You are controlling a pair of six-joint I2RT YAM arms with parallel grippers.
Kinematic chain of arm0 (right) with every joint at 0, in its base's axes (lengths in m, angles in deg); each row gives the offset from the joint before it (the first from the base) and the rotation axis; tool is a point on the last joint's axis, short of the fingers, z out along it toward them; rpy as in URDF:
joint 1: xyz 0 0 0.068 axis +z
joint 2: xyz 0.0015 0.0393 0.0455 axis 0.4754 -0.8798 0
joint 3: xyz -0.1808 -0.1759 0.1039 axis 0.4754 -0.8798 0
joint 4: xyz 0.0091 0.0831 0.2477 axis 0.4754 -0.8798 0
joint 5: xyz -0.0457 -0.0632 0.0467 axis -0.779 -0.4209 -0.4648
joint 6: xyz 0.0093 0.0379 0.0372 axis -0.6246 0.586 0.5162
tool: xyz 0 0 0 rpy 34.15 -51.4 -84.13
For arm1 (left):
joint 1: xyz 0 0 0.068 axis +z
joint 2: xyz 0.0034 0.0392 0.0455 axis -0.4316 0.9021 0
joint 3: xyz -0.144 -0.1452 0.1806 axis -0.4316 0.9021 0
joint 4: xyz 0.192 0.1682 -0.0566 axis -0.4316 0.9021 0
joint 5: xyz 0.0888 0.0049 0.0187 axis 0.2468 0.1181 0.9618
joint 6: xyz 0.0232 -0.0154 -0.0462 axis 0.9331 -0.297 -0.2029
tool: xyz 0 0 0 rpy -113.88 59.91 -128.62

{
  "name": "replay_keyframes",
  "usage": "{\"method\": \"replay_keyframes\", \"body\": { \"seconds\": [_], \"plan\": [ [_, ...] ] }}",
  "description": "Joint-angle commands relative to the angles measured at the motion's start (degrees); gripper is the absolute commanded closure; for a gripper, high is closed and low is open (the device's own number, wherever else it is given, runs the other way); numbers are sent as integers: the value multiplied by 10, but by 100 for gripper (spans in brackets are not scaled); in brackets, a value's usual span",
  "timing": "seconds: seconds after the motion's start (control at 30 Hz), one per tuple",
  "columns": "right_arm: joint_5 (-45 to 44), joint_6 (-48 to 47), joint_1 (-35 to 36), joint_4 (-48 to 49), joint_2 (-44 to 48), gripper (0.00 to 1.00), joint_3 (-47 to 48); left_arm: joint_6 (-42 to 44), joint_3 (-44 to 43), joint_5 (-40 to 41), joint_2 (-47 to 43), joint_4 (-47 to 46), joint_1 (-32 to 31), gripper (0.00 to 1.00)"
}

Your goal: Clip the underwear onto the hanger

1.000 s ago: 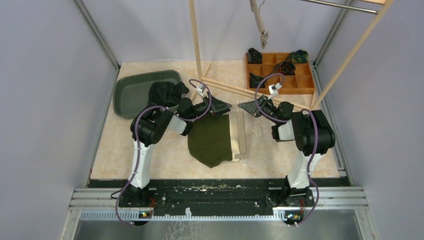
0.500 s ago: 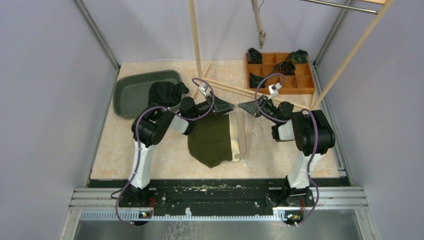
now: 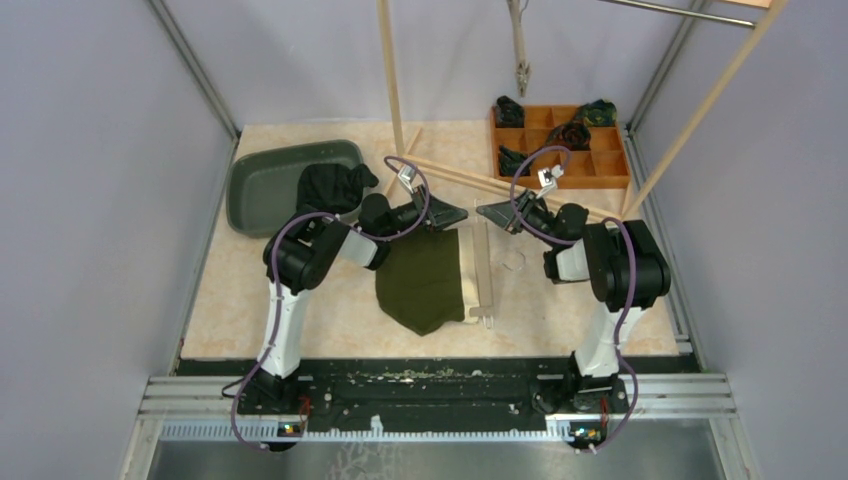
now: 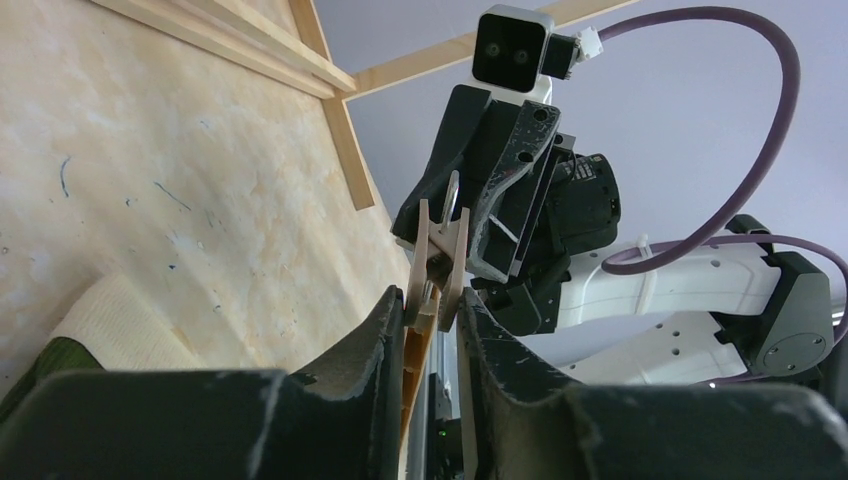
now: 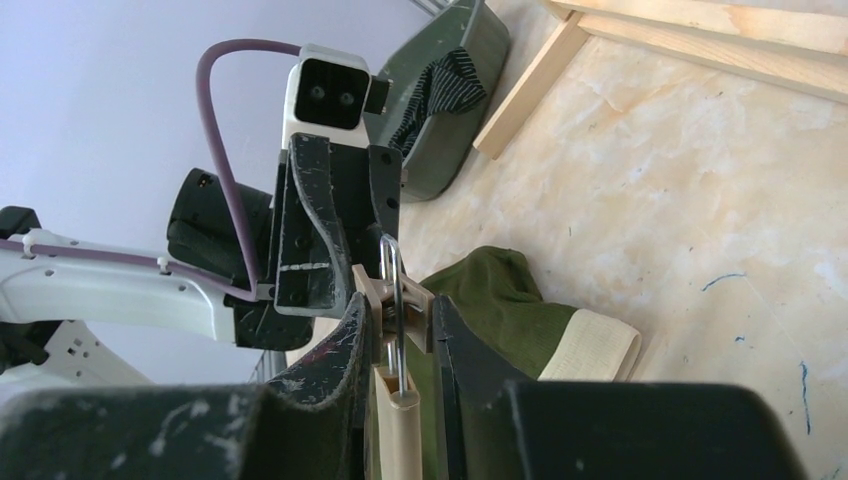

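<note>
Olive green underwear (image 3: pixel 420 280) with a cream waistband lies flat at mid table. It also shows in the right wrist view (image 5: pixel 500 290). A pale hanger (image 3: pixel 484 280) lies along its right edge, pointing away from me. My left gripper (image 3: pixel 458 214) and right gripper (image 3: pixel 484 213) face each other at the hanger's far end. In the left wrist view my left gripper (image 4: pixel 430 300) is shut on a beige hanger clip (image 4: pixel 437 265). In the right wrist view my right gripper (image 5: pixel 398 310) is shut on the beige clip (image 5: pixel 400 300) with its metal wire loop.
A grey-green tub (image 3: pixel 270 180) with dark garments (image 3: pixel 335 185) sits at the back left. A wooden divider tray (image 3: pixel 560 140) with rolled dark items is at the back right. Wooden rack rails (image 3: pixel 480 182) lie just beyond the grippers. Another hanger (image 3: pixel 520 50) dangles from the rack.
My left gripper has edged slightly toward the right gripper. The dangling hanger on the rack has swung a little. The underwear and the hanger on the table have not moved.
</note>
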Motion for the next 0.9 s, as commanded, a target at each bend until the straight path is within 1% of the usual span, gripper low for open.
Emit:
{"method": "replay_keyframes", "body": {
  "seconds": [0.0,0.23,0.43,0.5,0.57,0.63,0.67,0.7,0.73,0.77,0.83,0.87],
  "plan": [
    [7,-4,-1,39,-5,88,18,-5,-18,-9,8,-35,-6,75],
    [13,1,-1,49,-5,69,17,-4,-16,-10,7,-35,-7,76],
    [14,5,-1,54,-5,60,17,-5,-14,-9,7,-37,-7,76],
    [16,5,-1,56,-5,53,16,-6,-14,-9,7,-38,-7,76],
    [16,6,-1,56,-4,53,16,-5,-13,-9,7,-38,-7,77],
    [15,8,-1,59,-5,55,15,-5,-13,-9,7,-38,-7,77],
    [15,9,-1,60,-5,59,15,-5,-13,-9,6,-38,-7,77],
    [14,9,-2,61,-5,68,15,-4,-12,-9,7,-38,-7,77],
    [14,10,-1,61,-5,83,15,-4,-11,-9,7,-39,-7,77],
    [12,10,-1,60,-5,100,15,-4,-11,-9,6,-39,-7,77],
    [10,11,-1,63,-6,100,14,-4,-9,-9,7,-40,-7,76],
    [9,12,-1,65,-6,100,13,-4,-8,-10,7,-40,-7,71]
  ]
}}
